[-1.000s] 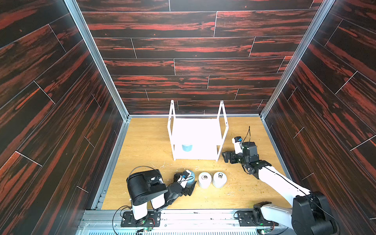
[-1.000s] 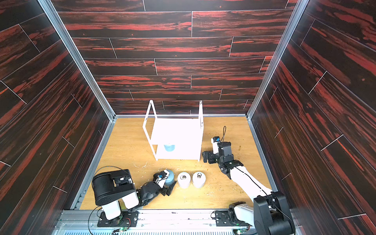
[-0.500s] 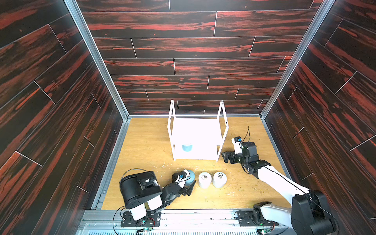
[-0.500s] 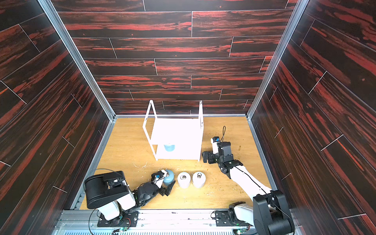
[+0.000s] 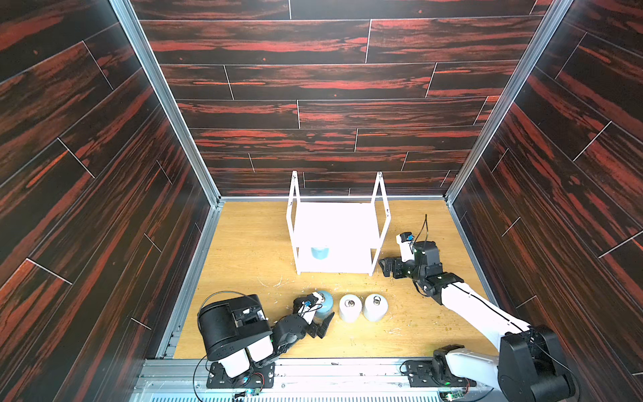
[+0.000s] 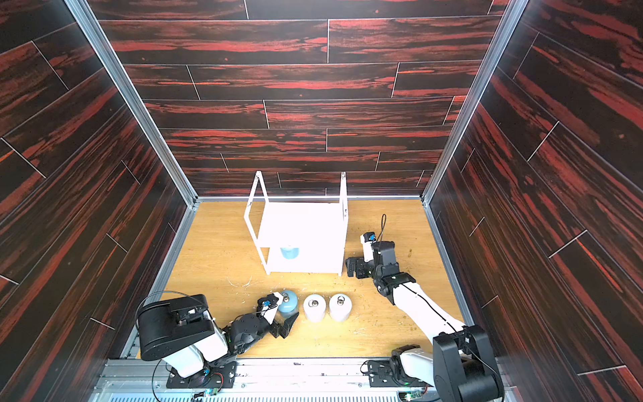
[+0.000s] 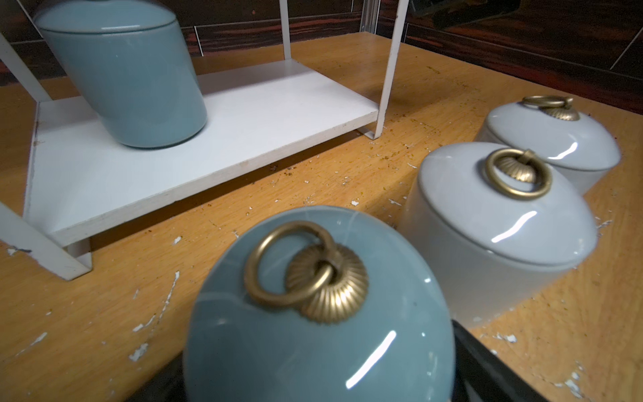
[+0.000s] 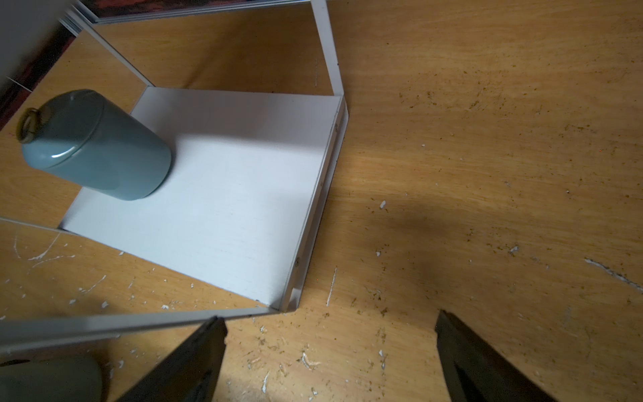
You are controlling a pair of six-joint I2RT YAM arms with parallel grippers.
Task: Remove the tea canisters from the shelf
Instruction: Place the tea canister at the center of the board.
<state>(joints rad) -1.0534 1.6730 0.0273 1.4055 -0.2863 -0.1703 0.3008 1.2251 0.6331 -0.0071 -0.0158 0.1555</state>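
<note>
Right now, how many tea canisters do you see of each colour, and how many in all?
Light blue canisters: 2, one on the shelf, one on the table
White canisters: 2, both on the table
Total: 4

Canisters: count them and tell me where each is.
4. One blue on the shelf, lower board; another blue on the table at the left gripper; two white beside it. None seems hidden.

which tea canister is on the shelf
The light blue canister on the shelf's lower board; the other blue one and both white ones stand on the table.
</note>
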